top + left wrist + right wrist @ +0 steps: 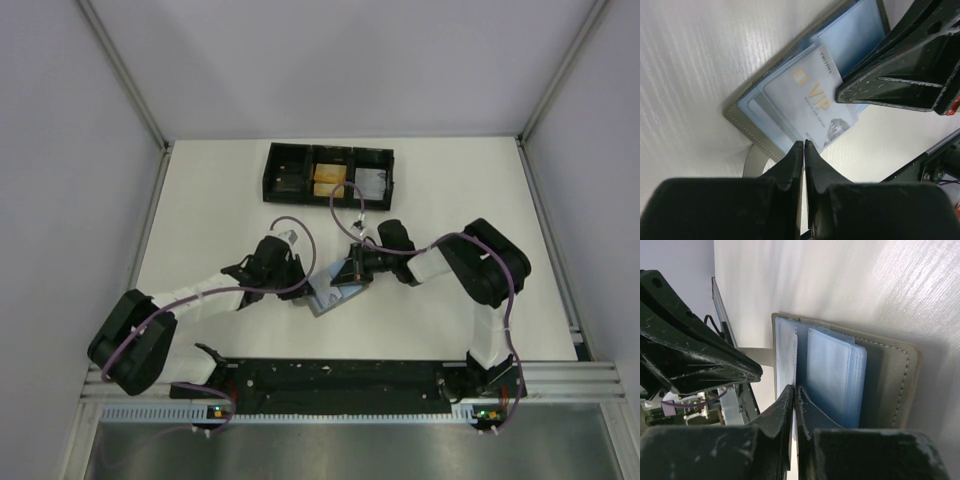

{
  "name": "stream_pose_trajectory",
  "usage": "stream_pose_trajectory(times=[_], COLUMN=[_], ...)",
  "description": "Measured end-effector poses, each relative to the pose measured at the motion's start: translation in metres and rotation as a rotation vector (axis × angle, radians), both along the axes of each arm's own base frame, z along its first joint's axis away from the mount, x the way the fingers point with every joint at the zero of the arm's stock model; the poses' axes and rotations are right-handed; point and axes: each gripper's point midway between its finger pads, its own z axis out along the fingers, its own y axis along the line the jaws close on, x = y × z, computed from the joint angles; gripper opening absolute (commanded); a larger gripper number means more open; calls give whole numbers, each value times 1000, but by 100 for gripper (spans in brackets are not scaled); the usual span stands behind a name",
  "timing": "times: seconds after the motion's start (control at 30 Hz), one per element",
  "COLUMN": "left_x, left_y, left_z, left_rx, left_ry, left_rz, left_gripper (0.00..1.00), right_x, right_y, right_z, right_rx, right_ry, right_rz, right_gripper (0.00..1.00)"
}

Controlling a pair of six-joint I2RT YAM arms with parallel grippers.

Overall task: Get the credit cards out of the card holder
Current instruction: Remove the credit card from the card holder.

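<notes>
Left wrist: card (810,100) atop open holder (747,125)

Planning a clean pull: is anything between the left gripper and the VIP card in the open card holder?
Nothing visible: the left gripper has its closed tips at the near edge of the VIP card. But the right gripper lies over its far edge and may pin it.

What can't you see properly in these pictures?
Top view: left gripper and right gripper cover most of the holder; tray contents too small.
Left wrist: right gripper hides part of the card; small print blurred.
Right wrist: fingers hide the holder's near edge; card count unclear.
</notes>
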Motion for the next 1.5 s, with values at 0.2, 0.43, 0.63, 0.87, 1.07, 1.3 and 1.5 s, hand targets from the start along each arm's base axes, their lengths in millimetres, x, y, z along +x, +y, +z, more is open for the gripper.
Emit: stream_pose_trajectory(times=[0.2, 0.43, 0.63, 0.87, 1.07, 1.3, 1.5], left_x=[7, 6, 6, 7, 8, 9, 9], left_y=[-10, -11, -12, -12, -11, -11, -11], left_z=[4, -15, -17, -18, -18, -18, -18], left_rx=[-22, 8, 11, 19, 37, 40, 41], left_ry=[-7, 39, 40, 48, 46, 44, 43], left_rz=[-17, -26, -28, -21, -16, -16, -18], left_gripper=[1, 0, 0, 0, 0, 0, 0], right_x=[-1, -2, -1, 2, 1, 4, 6], right_y=[1, 1, 1, -4, -6, -12, -13], right_z=[0, 0, -1, -4, -5, -5, -5], right_rx=[1, 0, -6, -26, -41, -50, -50], right_ry=[5, 5, 0, -7, -7, 0, 1], right_rz=[1, 3, 0, -10, -7, -21, -26], right_gripper=[0, 0, 0, 0, 0, 0, 0])
